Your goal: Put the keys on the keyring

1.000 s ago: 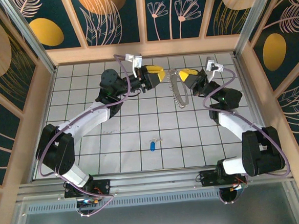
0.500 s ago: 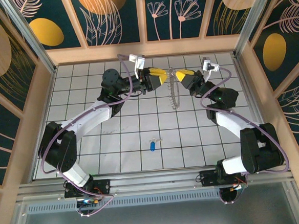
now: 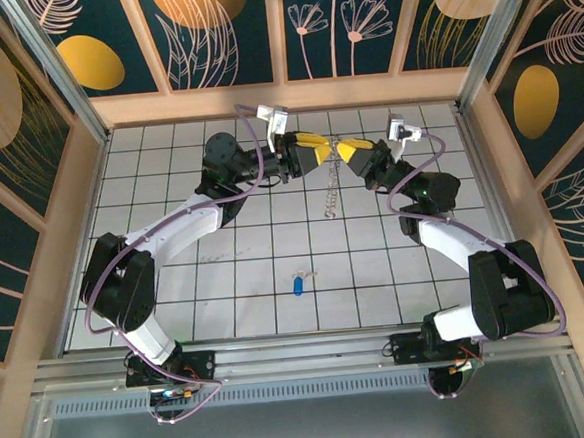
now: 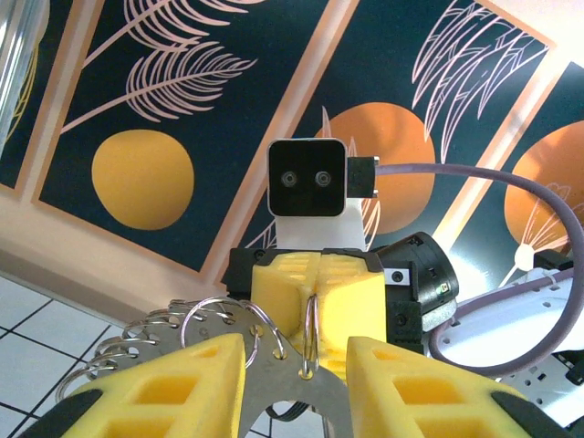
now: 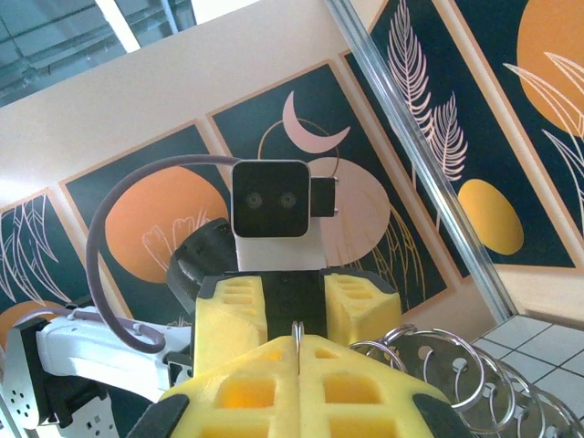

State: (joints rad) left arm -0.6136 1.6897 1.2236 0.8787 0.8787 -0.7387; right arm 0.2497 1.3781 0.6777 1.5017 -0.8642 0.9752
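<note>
While the right gripper (image 3: 348, 151) is clamped on the keyring (image 3: 330, 188), hanging at upper centre of the overhead view, the left gripper (image 3: 317, 152) faces it, jaws parted astride the rim. Well below both, the blue key (image 3: 298, 285) lies on the desk (image 3: 177, 287), long axis up-frame, marginally nearer the left arm.

left arm (image 3: 172, 227): reaching inward, jaws apart | right arm (image 3: 456, 243): reaching inward, jaws pressed together | tips facing
</note>
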